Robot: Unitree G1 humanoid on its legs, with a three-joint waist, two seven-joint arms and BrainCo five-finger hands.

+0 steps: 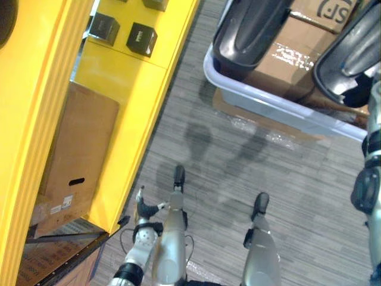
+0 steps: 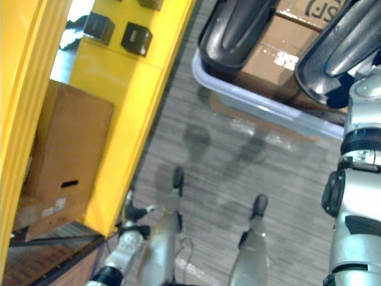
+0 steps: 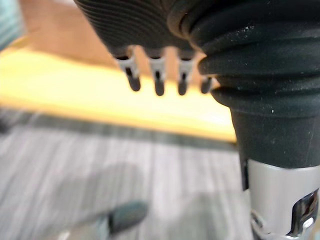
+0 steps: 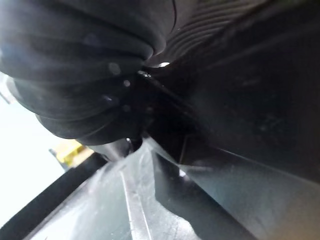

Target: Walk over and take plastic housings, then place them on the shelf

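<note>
Two long black plastic housings lie in a pale blue bin (image 1: 268, 106) on the floor ahead. One housing (image 1: 253, 30) rests at the bin's left end, the other (image 1: 351, 56) at its right end. My right arm (image 2: 357, 179) reaches up along the right side to the right housing. In the right wrist view, my right hand's (image 4: 75, 70) dark cover is pressed close against black plastic (image 4: 240, 125), and its fingers are hidden. My left hand (image 1: 144, 210) hangs low beside the yellow shelf, its fingers (image 3: 157, 80) straight, relaxed and empty.
The yellow shelf (image 1: 140, 83) runs along the left. It carries several small black boxes (image 1: 141, 39) on an upper level and a brown cardboard box (image 1: 77, 155) lower down. Brown cardboard boxes (image 1: 286, 62) sit in the bin under the housings. Grey carpet (image 1: 238, 161) lies between shelf and bin.
</note>
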